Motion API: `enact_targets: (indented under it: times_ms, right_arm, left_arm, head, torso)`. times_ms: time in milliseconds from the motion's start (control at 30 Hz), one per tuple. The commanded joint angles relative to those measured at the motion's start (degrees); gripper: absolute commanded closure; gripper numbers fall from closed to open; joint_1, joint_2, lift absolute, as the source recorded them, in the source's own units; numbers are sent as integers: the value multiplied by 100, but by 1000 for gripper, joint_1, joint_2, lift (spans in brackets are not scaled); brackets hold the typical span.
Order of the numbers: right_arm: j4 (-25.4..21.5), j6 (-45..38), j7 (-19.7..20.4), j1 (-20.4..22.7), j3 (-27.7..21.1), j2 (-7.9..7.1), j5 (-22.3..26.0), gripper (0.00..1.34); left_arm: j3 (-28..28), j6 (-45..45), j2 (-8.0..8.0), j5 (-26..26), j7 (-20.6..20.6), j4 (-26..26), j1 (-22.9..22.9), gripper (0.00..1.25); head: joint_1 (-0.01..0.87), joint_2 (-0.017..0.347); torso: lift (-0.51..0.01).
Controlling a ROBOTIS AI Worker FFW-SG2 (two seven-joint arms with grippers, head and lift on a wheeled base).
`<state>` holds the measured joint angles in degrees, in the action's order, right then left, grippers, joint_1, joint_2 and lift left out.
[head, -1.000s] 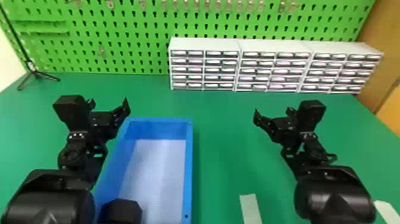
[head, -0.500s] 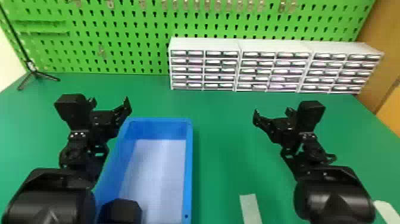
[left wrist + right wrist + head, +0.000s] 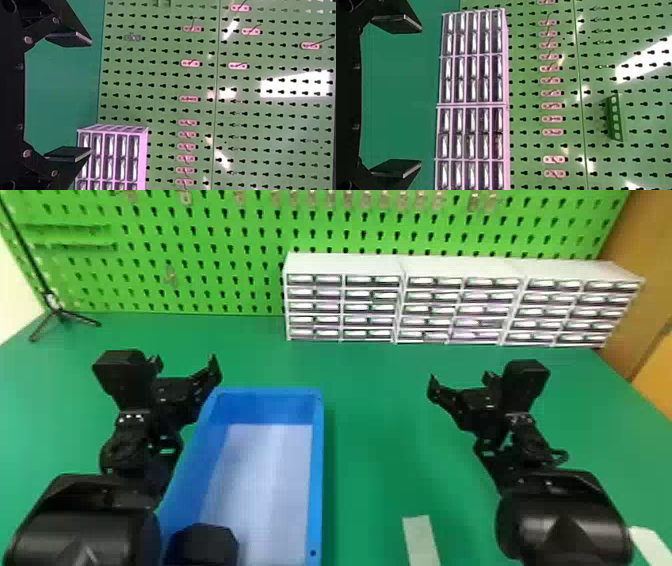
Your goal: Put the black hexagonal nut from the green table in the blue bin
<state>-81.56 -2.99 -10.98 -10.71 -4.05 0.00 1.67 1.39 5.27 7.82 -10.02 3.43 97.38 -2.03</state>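
— Please, where is the task's thing?
— One black faceted piece (image 3: pixel 204 544), maybe the hexagonal nut, I cannot tell surely, is at the bottom edge, left of centre, overlapping the blue bin (image 3: pixel 318 470).
— And the pincers?
— The left gripper (image 3: pixel 185 365), middle left, and the right gripper (image 3: pixel 461 380), middle right, are both released, with fingers well apart.

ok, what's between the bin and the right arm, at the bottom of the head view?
A pale strip, lying on the green table. In the head view it sits between the bin and the right arm.
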Motion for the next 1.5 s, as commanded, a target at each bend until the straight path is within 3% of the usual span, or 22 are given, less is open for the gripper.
enact_targets:
  times_ms: [0,1467]
  right_arm:
    - [0,35,8,-1,-17,5,0,110]
    - [0,97,43,7,-52,5,0,111]
  left_arm:
    - [2,0,1,0,0,0,1,300]
    - [20,0,1,-9,0,-9,-8,300]
  head:
    - [683,28]
    - [683,28]
  torso:
    - [-96]
    - [-96]
